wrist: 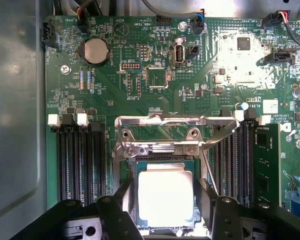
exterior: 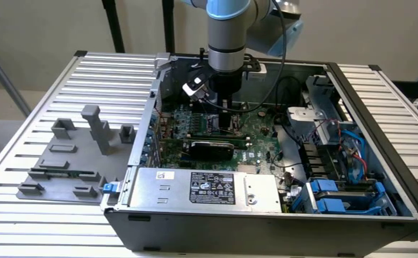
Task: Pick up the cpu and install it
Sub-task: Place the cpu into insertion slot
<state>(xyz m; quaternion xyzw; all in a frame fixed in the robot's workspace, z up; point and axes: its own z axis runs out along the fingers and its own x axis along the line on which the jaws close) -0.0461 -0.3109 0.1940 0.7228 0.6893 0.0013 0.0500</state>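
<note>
cpu (wrist: 165,200) lies flat in socket (wrist: 160,160), gripper (wrist: 165,187) open astride it.
Exterior view's left: matte grey plastic fixture (exterior: 69,156) on ribbed aluminium table (exterior: 22,209). Next, open dark metal case (exterior: 266,228), gripper down over green board (wrist: 115,95). Wrist view: black memory slots (wrist: 80,160), shiny hinged frame (wrist: 160,131) flipped up. Square cpu, smooth silver lid facing up, edges square to socket, no long axis. Black fingers (wrist: 124,197) flank it, thin rim showing beside each.
</note>
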